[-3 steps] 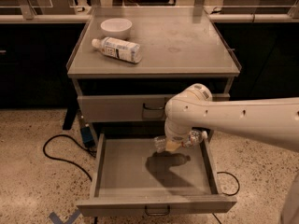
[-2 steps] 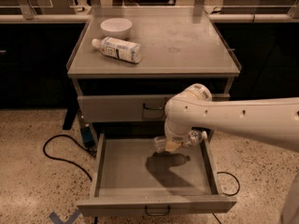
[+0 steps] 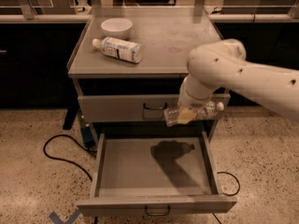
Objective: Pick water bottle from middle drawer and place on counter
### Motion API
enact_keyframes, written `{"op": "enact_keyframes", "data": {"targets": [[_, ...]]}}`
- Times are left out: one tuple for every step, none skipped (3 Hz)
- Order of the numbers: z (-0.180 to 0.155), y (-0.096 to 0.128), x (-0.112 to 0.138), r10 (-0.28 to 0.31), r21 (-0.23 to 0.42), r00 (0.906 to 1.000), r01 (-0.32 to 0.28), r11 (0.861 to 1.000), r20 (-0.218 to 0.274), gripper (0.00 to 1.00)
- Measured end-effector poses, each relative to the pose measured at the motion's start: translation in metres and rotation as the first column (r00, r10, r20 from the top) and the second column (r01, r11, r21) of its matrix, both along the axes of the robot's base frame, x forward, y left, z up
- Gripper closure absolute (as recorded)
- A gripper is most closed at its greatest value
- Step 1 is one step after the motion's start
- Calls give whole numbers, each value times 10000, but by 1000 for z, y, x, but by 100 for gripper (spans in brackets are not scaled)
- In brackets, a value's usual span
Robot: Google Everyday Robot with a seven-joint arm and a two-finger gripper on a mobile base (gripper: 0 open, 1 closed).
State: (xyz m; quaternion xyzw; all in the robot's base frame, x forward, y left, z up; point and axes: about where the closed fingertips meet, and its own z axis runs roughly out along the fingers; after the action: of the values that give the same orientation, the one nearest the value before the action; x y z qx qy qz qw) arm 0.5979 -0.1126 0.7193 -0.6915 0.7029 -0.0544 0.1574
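A white bowl (image 3: 117, 27) and a large labelled bottle (image 3: 119, 49), lying on its side, sit at the left of the table (image 3: 187, 41). Below, the middle drawer (image 3: 140, 167) stands open. Right of centre, the claw (image 3: 186, 116) is clamped on the water bottle (image 3: 209, 109), held sideways in the air above the drawer, cap to the right.

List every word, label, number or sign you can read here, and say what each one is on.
No text can be read.
Large bottle lying on the counter: white printed label, too blurred to read.
Water bottle, gripped by the hand above the open drawer: no print legible.
Blue tape mark on the floor: a shape only, no letters.
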Motion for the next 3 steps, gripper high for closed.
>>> {"op": "enact_keyframes", "data": {"targets": [[91,-23,25,220,-94,9960,-213,9997,862,100],[119,-23,37,140,56,9912,-149,9999,1317,100],[119,-23,37,142,56,9912,-150,9999,1318,100]]}}
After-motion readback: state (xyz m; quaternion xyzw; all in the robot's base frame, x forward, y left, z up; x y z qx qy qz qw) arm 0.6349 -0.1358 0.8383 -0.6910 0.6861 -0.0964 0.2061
